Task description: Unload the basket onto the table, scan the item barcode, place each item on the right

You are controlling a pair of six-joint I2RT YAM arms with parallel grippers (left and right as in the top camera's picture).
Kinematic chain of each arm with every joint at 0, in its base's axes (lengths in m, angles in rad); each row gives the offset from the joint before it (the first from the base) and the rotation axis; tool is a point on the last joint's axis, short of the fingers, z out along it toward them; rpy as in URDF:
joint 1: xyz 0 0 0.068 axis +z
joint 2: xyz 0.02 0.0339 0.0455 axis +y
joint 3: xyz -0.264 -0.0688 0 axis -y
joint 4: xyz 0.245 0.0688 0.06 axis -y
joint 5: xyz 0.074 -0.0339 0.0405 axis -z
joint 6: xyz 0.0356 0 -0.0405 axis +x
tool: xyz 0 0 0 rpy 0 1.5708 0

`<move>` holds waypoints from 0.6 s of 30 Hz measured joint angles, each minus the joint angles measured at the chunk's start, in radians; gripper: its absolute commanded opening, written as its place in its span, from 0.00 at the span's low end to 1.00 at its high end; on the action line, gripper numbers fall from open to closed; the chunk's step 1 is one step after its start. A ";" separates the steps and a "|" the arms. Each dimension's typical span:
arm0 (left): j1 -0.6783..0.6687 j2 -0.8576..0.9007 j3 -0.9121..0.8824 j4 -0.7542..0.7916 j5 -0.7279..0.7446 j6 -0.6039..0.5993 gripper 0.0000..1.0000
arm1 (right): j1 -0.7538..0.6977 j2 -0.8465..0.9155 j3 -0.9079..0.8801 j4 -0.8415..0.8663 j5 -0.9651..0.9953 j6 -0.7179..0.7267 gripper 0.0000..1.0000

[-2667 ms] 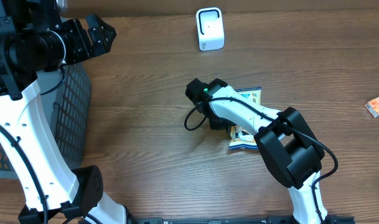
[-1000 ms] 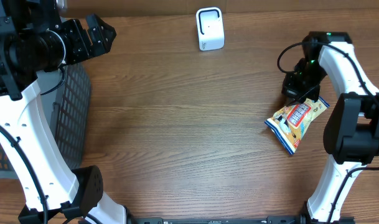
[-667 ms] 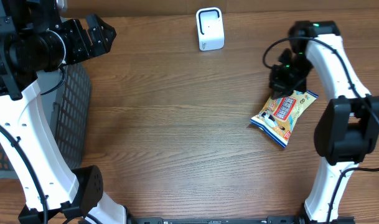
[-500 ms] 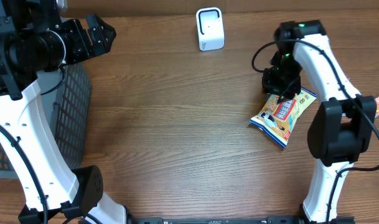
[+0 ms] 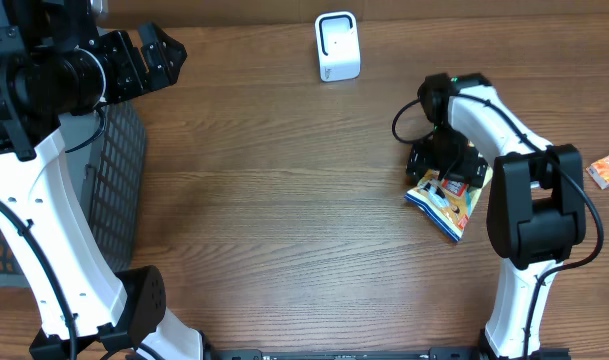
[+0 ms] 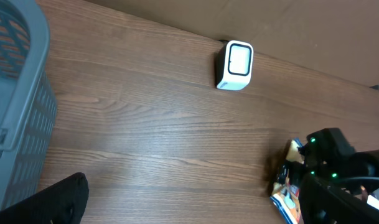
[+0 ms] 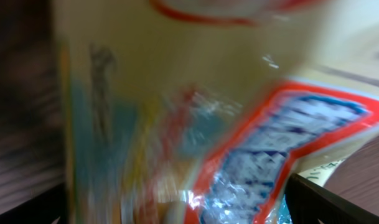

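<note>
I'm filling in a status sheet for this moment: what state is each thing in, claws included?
left claw: open, holding nothing.
right claw: jaws look spread, down over the packet's upper end.
snack packet: lying printed face up, not lifted.
scanner: standing upright, nothing held before it.
basket: upright, contents cannot be told.
small orange packet: lying apart, untouched.

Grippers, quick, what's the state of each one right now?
Left gripper: open, holding nothing.
Right gripper: open, down at the snack bag.
</note>
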 measured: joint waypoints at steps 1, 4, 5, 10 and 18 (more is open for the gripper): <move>0.000 0.000 0.000 0.000 0.000 0.000 1.00 | 0.000 -0.003 -0.006 0.006 0.006 0.010 0.88; 0.000 0.000 0.000 0.000 0.000 0.000 1.00 | 0.003 -0.016 -0.034 0.029 0.034 0.035 0.42; 0.000 0.000 0.000 0.000 0.000 0.000 1.00 | 0.003 -0.017 -0.038 0.029 0.045 0.037 0.17; 0.000 0.000 0.000 0.000 0.000 0.000 1.00 | 0.003 -0.038 -0.033 -0.005 0.078 0.052 0.04; 0.000 0.000 0.000 0.000 0.000 0.000 1.00 | 0.003 -0.012 0.169 -0.210 -0.157 -0.050 0.04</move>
